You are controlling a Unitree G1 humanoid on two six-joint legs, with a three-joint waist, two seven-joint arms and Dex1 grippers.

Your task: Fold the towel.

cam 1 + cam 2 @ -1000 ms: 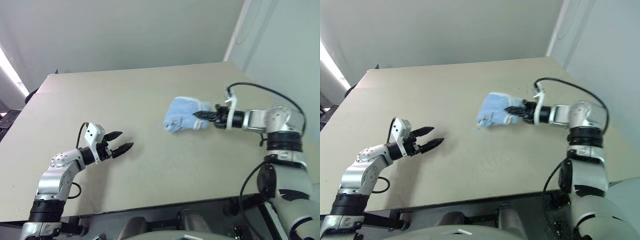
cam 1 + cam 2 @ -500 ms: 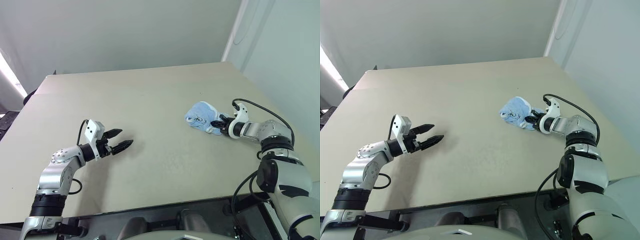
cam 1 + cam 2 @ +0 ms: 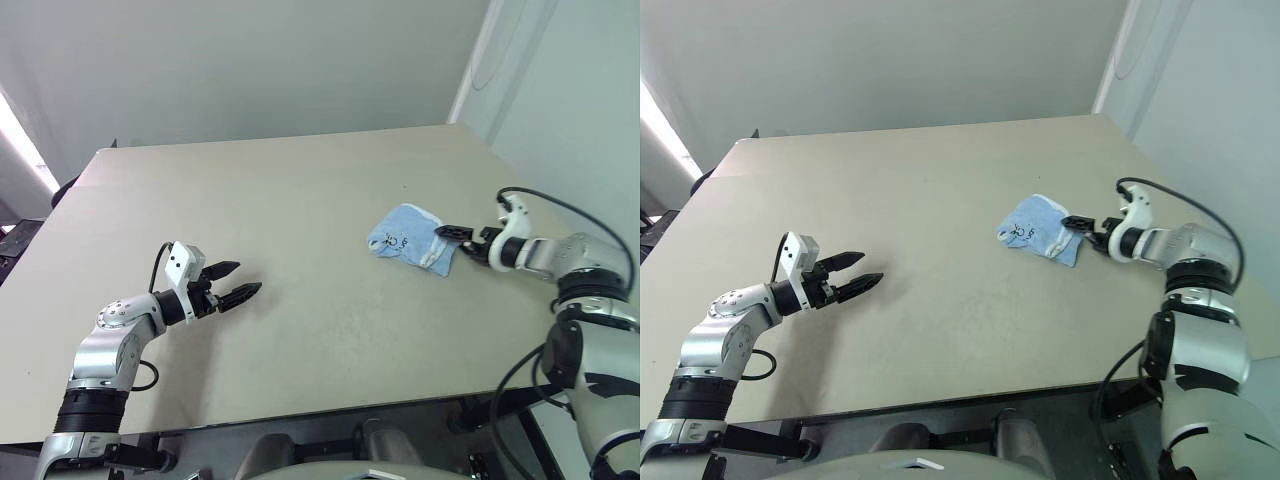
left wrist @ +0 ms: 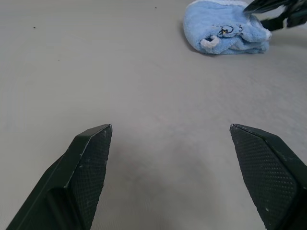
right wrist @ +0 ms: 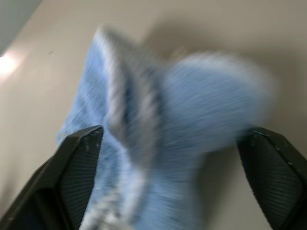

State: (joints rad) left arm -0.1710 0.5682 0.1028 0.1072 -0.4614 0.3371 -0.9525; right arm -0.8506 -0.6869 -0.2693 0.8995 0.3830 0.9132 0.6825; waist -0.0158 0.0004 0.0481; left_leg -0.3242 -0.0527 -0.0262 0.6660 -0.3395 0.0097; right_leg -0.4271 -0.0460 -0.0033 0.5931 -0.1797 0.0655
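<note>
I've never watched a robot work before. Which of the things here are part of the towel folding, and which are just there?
Part of the job:
- the towel, bunched on the table
- the right gripper, open at the towel's edge
- the left gripper, open, well apart from the towel

Just there:
- the table, which bears the towel
- the wall behind

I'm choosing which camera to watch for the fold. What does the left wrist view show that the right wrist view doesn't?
Left wrist view: the whole bundled towel lying on the table, its dark motif, and the right gripper at its far side. Right wrist view: the right gripper's own open fingers flanking the towel up close, its white edging blurred. Both show the light-blue towel on the table.
</note>
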